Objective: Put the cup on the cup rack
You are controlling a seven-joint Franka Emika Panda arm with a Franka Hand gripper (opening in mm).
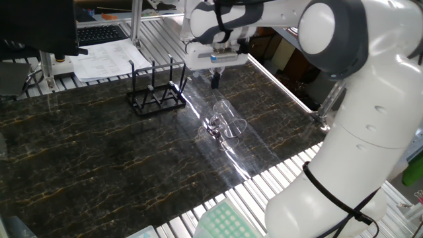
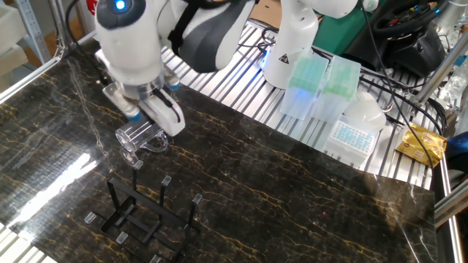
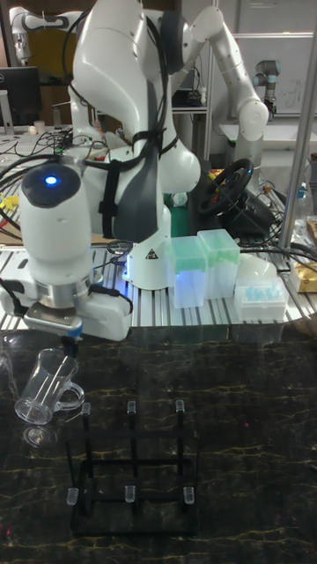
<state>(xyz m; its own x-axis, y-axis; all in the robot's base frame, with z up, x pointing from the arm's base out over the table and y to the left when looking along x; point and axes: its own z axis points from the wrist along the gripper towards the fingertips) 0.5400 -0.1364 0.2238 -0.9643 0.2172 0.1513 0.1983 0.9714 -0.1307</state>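
The clear glass cup [image 1: 229,122] lies tilted on its side on the dark marble table [image 1: 99,158], right of the rack. It also shows in the other fixed view [image 2: 137,137] and the tall view [image 3: 42,392]. My gripper [image 1: 215,80] hangs above and a little left of the cup, apart from it, and its dark fingertips look pressed together with nothing between them. In the tall view the gripper [image 3: 69,351] is just over the cup's upper rim. The black wire cup rack [image 1: 156,99] [image 2: 146,212] [image 3: 132,493] stands bare, its upright pegs free.
Papers [image 1: 109,59] and a keyboard [image 1: 99,32] lie behind the rack. Pipette tip boxes [image 2: 314,88] sit on the metal slats beyond the table, beside the arm's base [image 2: 289,51]. A green tip box [image 1: 225,225] sits at the near edge.
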